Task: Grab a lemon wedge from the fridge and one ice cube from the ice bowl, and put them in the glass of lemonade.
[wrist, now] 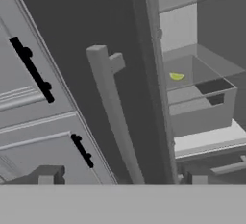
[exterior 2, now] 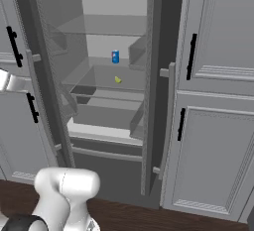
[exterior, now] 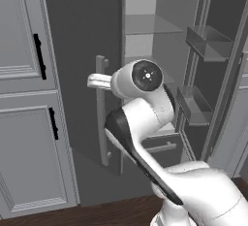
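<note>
The dark grey fridge [exterior: 82,45] stands with both doors swung open. On a glass shelf inside lies the small yellow lemon wedge [exterior 2: 118,80], seen past the door edge in the hand view [wrist: 177,76]. My gripper [wrist: 122,177] is open and faces the left door's long vertical bar handle [wrist: 113,107]. Its fingertips [wrist: 48,174] are spread wide to either side of the bar, with nothing held. In the left base view my hand [exterior: 97,80] sits right by that handle [exterior: 101,123]. The ice bowl, ice cube and glass of lemonade are out of view.
A small blue soda can [exterior 2: 115,56] stands on the shelf behind the wedge. Light grey panelled cabinets with black handles flank the fridge [exterior: 29,123] [exterior 2: 218,126]. Door bins [exterior: 208,43] line the right door. A bottom drawer [exterior 2: 104,150] sits low, above a dark wood floor [exterior: 72,215].
</note>
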Available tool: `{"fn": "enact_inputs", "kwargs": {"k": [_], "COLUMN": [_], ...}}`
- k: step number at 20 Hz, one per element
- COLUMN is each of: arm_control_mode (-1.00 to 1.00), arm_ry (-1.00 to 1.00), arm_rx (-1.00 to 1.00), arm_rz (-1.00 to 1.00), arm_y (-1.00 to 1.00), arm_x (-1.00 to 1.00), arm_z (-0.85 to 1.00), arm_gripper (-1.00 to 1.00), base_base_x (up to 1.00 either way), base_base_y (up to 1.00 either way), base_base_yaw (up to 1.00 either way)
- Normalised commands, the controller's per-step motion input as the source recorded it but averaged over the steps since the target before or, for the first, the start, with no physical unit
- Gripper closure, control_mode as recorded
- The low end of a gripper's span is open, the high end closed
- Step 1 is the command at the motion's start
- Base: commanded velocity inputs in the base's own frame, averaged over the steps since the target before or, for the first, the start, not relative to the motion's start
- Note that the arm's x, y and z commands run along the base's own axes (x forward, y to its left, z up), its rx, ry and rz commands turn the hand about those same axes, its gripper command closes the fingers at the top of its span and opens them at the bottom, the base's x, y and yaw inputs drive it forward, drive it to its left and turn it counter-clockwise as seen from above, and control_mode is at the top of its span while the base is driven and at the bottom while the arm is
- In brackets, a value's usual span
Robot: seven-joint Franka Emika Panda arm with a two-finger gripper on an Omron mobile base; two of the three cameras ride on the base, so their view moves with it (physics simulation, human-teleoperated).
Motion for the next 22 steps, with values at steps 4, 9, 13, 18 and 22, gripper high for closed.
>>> {"fn": "enact_inputs", "kwargs": {"k": [4,9,13,18,22], "arm_control_mode": [-1.00,-1.00,-1.00,-1.00,-1.00], "arm_ry": [-0.09,-0.02,0.14,0.18,0.29], "arm_rx": [0.32,0.30,0.16,0.05,0.00], "arm_rz": [-0.01,0.04,0.14,0.06,0.00], "arm_y": [-1.00,-1.00,-0.72,-0.34,-0.02], "arm_x": [-0.88,0.05,0.68,0.81,1.00], "arm_z": [0.40,0.21,0.01,0.00,0.00], "arm_gripper": [-1.00,-1.00,-1.00,-1.00,-1.00], "base_base_x": [0.00,0.00,0.00,0.00,0.00], "base_base_y": [0.00,0.00,0.00,0.00,0.00], "base_base_yaw": [0.00,0.00,0.00,0.00,0.00]}}
